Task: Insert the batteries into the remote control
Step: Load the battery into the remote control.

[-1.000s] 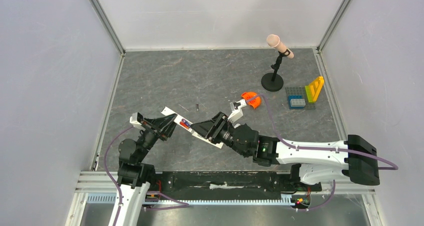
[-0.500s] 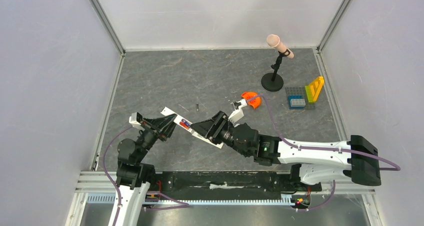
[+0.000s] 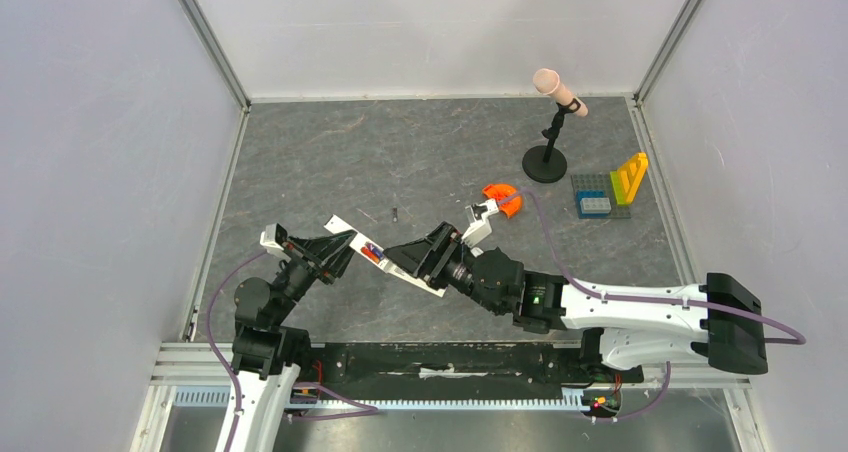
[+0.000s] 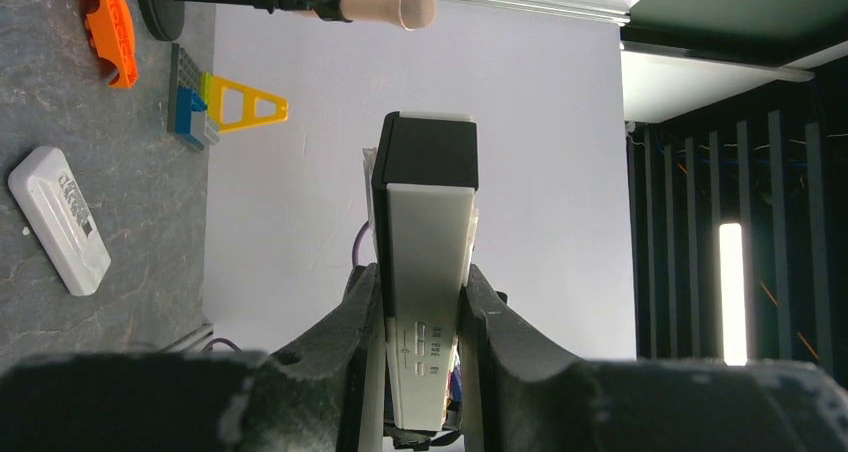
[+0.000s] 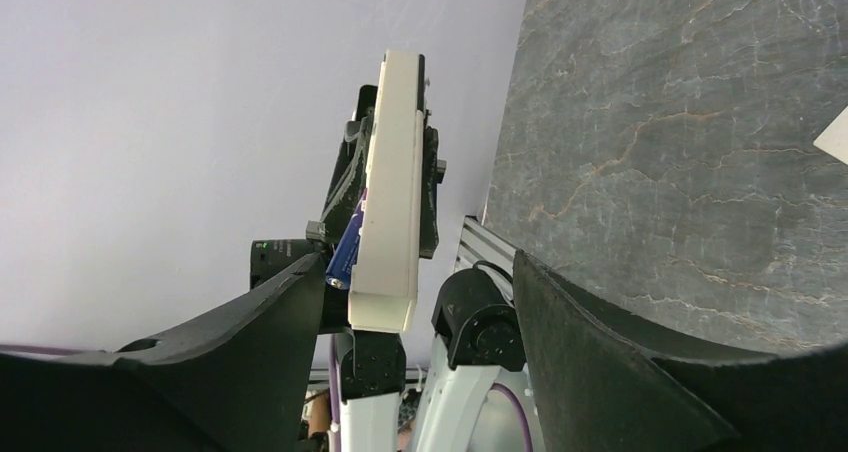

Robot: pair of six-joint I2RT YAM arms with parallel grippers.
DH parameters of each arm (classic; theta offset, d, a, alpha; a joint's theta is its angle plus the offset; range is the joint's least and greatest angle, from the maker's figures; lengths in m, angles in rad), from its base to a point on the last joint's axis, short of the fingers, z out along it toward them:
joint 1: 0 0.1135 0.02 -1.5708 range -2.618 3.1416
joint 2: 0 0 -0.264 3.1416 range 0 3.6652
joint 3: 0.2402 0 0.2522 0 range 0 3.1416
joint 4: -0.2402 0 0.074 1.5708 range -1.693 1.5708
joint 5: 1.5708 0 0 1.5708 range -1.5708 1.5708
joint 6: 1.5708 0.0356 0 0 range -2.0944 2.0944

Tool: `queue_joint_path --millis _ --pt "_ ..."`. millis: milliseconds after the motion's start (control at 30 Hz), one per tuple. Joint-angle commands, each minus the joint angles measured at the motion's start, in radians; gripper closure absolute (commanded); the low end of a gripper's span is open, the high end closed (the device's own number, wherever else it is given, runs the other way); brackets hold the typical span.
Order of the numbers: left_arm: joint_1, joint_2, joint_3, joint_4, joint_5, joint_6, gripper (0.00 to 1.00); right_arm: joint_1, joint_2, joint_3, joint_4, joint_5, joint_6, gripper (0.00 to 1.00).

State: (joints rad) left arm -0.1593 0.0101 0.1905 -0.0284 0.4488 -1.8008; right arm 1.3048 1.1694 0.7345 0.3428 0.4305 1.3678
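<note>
The remote control (image 3: 400, 267) is a long white bar held off the table, slanting down to the right. My left gripper (image 3: 340, 250) is shut on its left part; the left wrist view shows the fingers (image 4: 365, 312) clamped on its two sides (image 4: 430, 262). A purple-blue and a red battery (image 3: 371, 251) sit in its recess. My right gripper (image 3: 402, 259) is open around the remote's right part. In the right wrist view the remote (image 5: 390, 202) stands between the wide-apart jaws of the right gripper (image 5: 415, 272) without touching them, and a blue battery (image 5: 345, 250) sticks out at its side.
A shorter white block with a dark strip (image 4: 58, 234) lies on the table. An orange piece (image 3: 503, 198), a microphone stand (image 3: 545, 162) and a brick plate with coloured bricks (image 3: 608, 197) stand at the back right. A tiny dark item (image 3: 395, 213) lies beyond the remote.
My right gripper has opened wider around the remote. My left gripper and the remote have stayed in place.
</note>
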Motion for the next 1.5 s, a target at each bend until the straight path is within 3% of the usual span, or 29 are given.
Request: queue_joint_path --millis 0,1000,1467 --pt "0.0 -0.073 0.041 0.033 0.024 0.04 0.98 -0.004 -0.015 -0.001 0.051 -0.01 -0.03 0.29" --pt "0.0 -0.075 0.043 0.008 0.038 0.034 0.98 -0.003 0.023 -0.028 0.157 -0.066 -0.058 0.33" --pt "0.0 -0.075 0.05 -0.004 0.049 0.043 0.98 -0.004 0.04 -0.029 0.186 -0.069 -0.059 0.54"
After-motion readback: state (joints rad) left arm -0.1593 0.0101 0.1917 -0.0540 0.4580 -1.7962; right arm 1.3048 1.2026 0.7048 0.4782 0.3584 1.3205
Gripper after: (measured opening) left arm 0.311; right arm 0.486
